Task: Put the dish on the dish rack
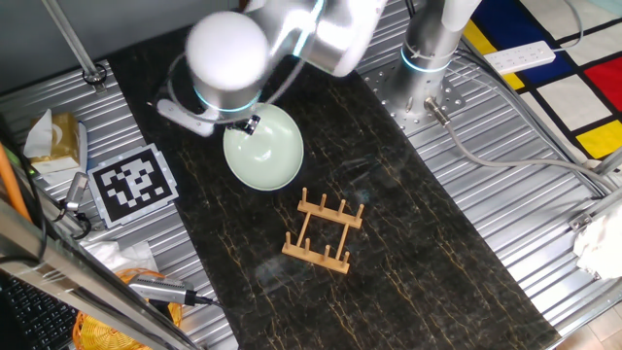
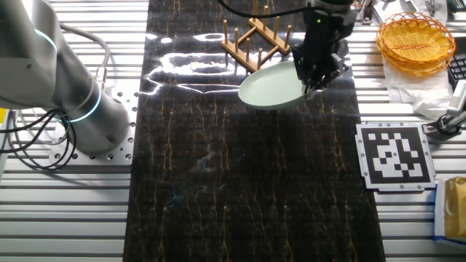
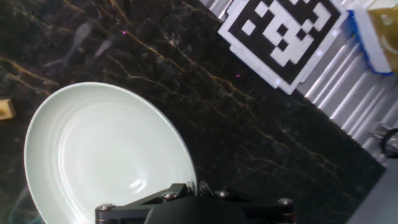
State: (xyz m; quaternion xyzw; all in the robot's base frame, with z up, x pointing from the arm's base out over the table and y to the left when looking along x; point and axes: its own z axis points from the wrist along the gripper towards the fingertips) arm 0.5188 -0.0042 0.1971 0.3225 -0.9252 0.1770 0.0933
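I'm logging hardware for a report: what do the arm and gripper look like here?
The arm is made of thick silver-grey rounded segments with glowing cyan rings at the joints and a white domed joint cap. Grey cables run from its base. The gripper is compact and black, with small silver screws visible in the hand view.

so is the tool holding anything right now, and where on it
The tool holds the dish by its rim, at the edge facing the marker board. The dish looks tilted and lifted off the tabletop.

Table top: black marble-look mat (image 1: pixel 408 243) with gold veins, over ribbed aluminium table (image 1: pixel 544 224).
Floor: colour-block mat (image 1: pixel 573 73) in red, yellow, blue, white.
Clutter: marker board (image 2: pixel 395 154), wicker basket (image 2: pixel 416 38), power strip (image 1: pixel 520 56).
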